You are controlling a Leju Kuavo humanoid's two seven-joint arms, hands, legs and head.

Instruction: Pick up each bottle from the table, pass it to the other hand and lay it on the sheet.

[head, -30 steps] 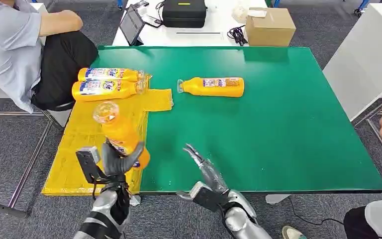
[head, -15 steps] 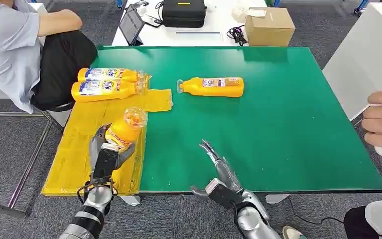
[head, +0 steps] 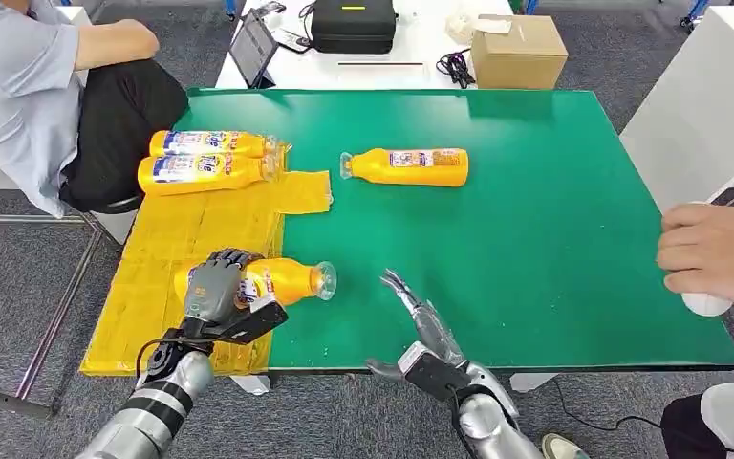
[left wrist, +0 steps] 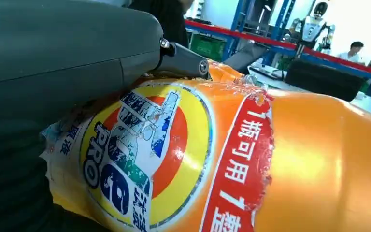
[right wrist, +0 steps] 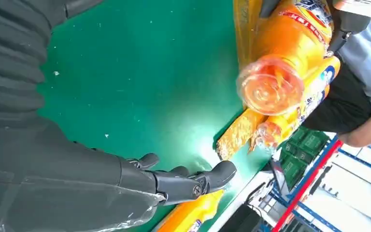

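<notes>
Bottle being laid flat on the sheet.
The bottle (head: pixel 272 281), upright a second ago, is being gripped on the yellow sheet (head: pixel 167 239) by the left hand (head: pixel 215 287); the right hand (head: pixel 420 320) is being held open, empty.

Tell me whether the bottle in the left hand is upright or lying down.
Lying down. The bottle lies on its side across the yellow sheet, cap toward the green table, with the left hand gripping it.

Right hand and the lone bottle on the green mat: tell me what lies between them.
Head view: only bare green mat between right hand and lone bottle.
</notes>
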